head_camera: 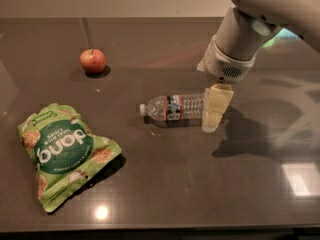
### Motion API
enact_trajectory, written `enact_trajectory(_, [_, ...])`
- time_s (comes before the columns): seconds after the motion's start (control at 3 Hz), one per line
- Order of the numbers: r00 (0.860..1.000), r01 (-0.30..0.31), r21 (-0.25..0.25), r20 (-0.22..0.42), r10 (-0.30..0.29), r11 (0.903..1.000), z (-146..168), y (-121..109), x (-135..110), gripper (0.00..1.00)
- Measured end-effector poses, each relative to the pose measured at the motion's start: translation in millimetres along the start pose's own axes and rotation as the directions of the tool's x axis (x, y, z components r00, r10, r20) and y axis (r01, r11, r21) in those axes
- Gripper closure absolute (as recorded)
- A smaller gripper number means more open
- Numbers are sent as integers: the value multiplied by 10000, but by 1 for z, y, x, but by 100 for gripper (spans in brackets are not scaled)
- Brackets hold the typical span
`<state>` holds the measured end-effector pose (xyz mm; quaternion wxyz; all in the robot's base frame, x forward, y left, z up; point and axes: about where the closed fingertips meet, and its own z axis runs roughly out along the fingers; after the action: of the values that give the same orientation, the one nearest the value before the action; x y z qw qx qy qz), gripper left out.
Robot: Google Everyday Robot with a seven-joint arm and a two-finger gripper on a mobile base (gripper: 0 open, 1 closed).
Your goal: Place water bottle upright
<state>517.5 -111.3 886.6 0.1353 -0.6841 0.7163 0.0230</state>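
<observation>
Dark glossy tabletop [175, 184], carrying: small round red apple [92, 60], upper left; flat green snack bag [65, 154], lower left; clear ribbed plastic water bottle [175, 107], centre, on its side, cap leftward. Cream gripper [215, 115] at bottle base, right of centre.

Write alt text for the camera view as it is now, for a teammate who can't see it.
A clear water bottle lies on its side on a dark table, white cap pointing left, with the gripper down at its base end. A red apple sits far left; a green snack bag lies front left.
</observation>
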Motion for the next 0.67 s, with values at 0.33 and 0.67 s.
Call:
enact_trajectory(0.33, [10000, 32, -86, 2, -32, 10000, 18, -9, 1, 0])
enact_trajectory(0.67, [9999, 124, -191, -88, -126, 9997, 31, -19, -5, 0])
